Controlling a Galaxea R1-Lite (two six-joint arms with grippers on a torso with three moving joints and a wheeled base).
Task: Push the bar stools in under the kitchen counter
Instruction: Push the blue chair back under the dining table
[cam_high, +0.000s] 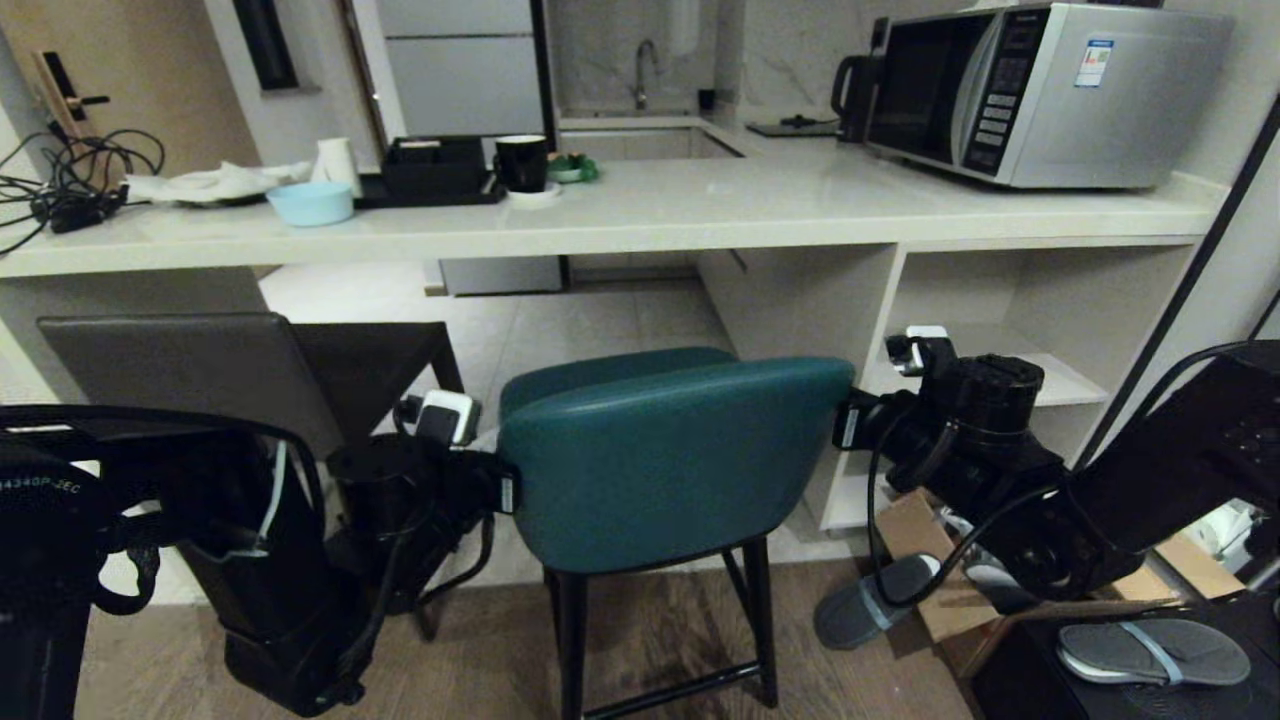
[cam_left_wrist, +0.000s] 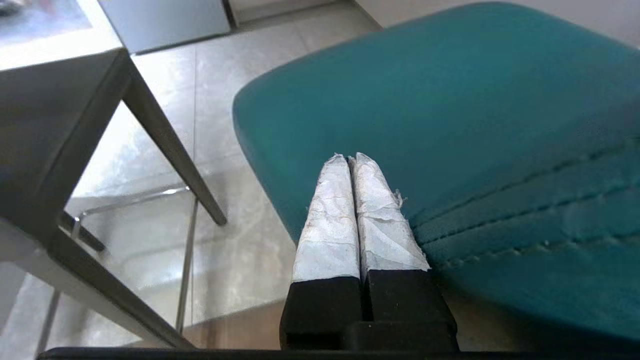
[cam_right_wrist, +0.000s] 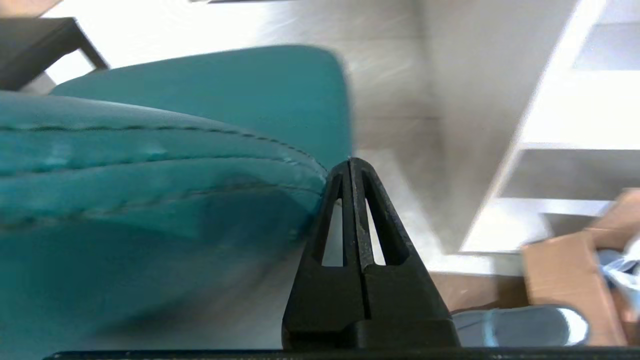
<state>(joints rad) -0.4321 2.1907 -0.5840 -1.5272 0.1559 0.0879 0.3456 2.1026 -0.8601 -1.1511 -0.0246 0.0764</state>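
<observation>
The teal bar stool (cam_high: 670, 460) stands in the middle, in front of the white kitchen counter (cam_high: 640, 215), with its seat under the counter's edge. The dark grey bar stool (cam_high: 200, 365) is to its left, partly under the counter. My left gripper (cam_high: 505, 490) is shut and lies against the left edge of the teal back. In the left wrist view its taped fingertips (cam_left_wrist: 348, 157) rest beside the teal stool (cam_left_wrist: 450, 100). My right gripper (cam_high: 845, 425) is shut at the right edge of the back. Its tips (cam_right_wrist: 351, 161) meet alongside the teal padding (cam_right_wrist: 150, 150).
Open white shelves (cam_high: 1000, 330) close off the counter's right end, next to the teal stool. A cardboard box (cam_high: 930, 560) and slippers (cam_high: 1150, 650) lie on the floor at the right. On the counter are a microwave (cam_high: 1040, 90), a mug (cam_high: 522, 162), a blue bowl (cam_high: 312, 203) and cables (cam_high: 70, 190).
</observation>
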